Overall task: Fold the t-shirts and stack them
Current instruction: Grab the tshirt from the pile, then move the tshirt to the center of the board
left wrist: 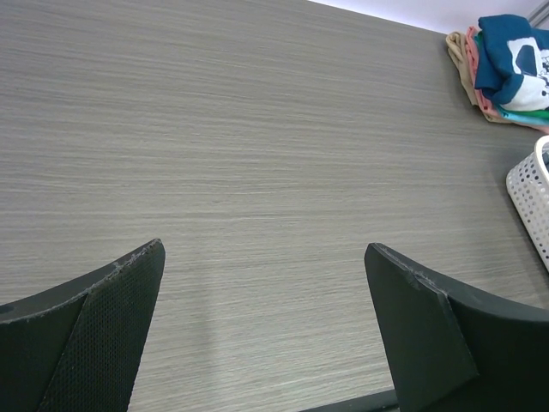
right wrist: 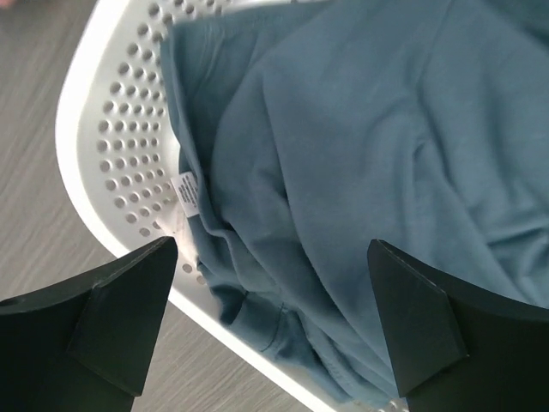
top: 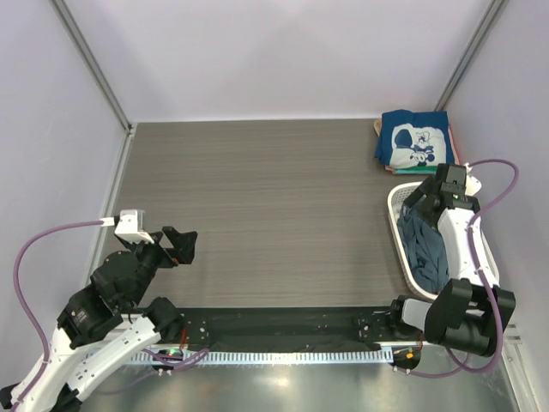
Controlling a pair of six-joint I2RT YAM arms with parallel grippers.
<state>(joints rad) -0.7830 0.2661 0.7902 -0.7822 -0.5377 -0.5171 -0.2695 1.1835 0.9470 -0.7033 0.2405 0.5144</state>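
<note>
Workcell, seen from above: a grey wood-grain table (top: 274, 206) fills a booth of pale walls (top: 283, 51) framed by metal corner posts (top: 90, 64). The left gripper (left wrist: 264, 249) hangs over bare tabletop at the near left, jaws wide, holding nothing. The right gripper (right wrist: 273, 245), equally wide, is poised over a slate-blue shirt (right wrist: 360, 154) crumpled in the white basket (top: 396, 210) at the right edge (a care label (right wrist: 186, 190) shows at one fold). A stack (left wrist: 470, 73) of folded shirts sits in the far right corner, with a navy shirt (top: 418, 142) on top.
</note>
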